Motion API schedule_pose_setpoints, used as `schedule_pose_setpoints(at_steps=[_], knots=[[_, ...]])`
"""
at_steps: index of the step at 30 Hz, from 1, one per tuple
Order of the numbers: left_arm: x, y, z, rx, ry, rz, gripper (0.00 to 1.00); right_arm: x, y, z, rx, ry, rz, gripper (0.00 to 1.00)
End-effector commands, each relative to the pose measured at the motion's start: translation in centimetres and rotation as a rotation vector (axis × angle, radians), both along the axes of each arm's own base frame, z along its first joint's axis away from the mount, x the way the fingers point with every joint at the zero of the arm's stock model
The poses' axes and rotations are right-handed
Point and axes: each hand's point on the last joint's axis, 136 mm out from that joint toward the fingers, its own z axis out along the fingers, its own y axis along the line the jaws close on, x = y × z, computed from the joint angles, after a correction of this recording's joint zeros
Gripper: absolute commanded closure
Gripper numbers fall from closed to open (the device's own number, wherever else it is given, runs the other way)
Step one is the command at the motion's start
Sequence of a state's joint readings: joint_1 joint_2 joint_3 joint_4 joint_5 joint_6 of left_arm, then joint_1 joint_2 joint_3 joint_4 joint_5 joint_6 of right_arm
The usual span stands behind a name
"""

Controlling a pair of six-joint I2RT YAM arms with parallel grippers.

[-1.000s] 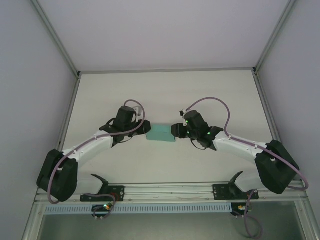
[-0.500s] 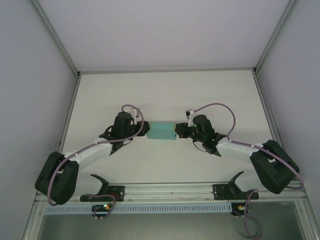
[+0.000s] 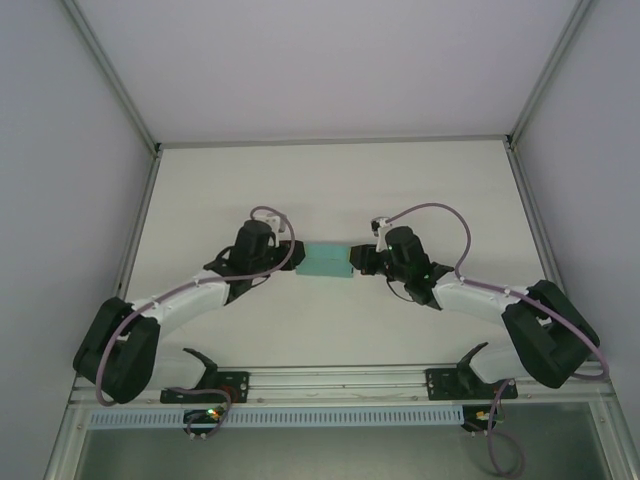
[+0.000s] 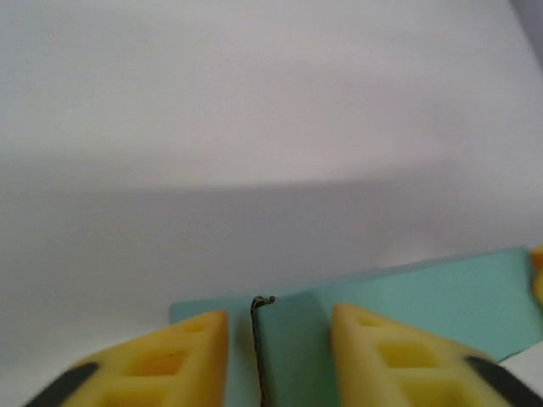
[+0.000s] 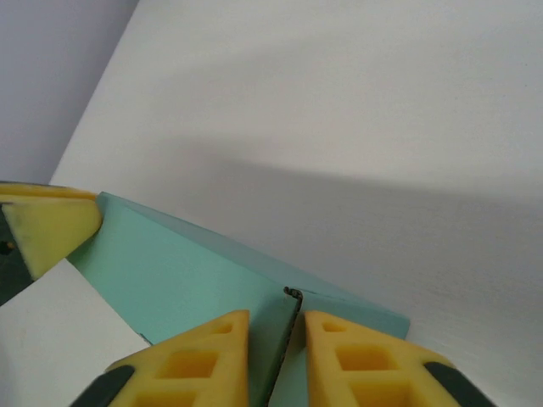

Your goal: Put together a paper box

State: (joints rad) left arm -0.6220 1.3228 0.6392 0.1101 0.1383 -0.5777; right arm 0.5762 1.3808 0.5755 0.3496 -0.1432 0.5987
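The paper box [image 3: 325,262] is a small, rectangle of teal-green card with raised sides, matte and unmarked. It is held in the air between the two grippers, above the middle of the white bench [image 3: 330,190], long side running left to right, a thin flap standing upright at each short end

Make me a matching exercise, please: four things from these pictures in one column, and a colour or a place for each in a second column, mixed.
Things:
1. paper box
2. left gripper
3. right gripper
4. table

Colour or place:
A. at the box's right end in the top view
B. white
C. teal-green
D. at the box's left end in the top view

Pairs: 1-C, 2-D, 3-A, 4-B
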Motion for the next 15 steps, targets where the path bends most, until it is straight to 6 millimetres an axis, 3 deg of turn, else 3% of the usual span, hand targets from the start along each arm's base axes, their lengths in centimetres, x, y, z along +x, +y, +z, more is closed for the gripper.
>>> schedule_pose_setpoints(at_steps=[1,6,11,15], knots=[[-5.2,2.8,-6.1,0.265,0.245,-0.083,0.48,-3.0,-1.9,-4.1,-0.161,0.192,0.03,0.72],[-3.2,1.9,-2.7,0.255,0.169,-0.07,0.32,-1.3,-1.2,-0.3,-0.176,0.147,0.033,0.58],[-2.2,1.4,-1.3,0.251,0.136,-0.076,0.1,0.2,-1.2,2.4,-0.231,0.099,0.033,0.4],[-1.2,1.2,0.0,0.232,0.104,-0.063,0.03,0.4,-0.6,4.1,-0.272,0.045,0.11,0.18]])
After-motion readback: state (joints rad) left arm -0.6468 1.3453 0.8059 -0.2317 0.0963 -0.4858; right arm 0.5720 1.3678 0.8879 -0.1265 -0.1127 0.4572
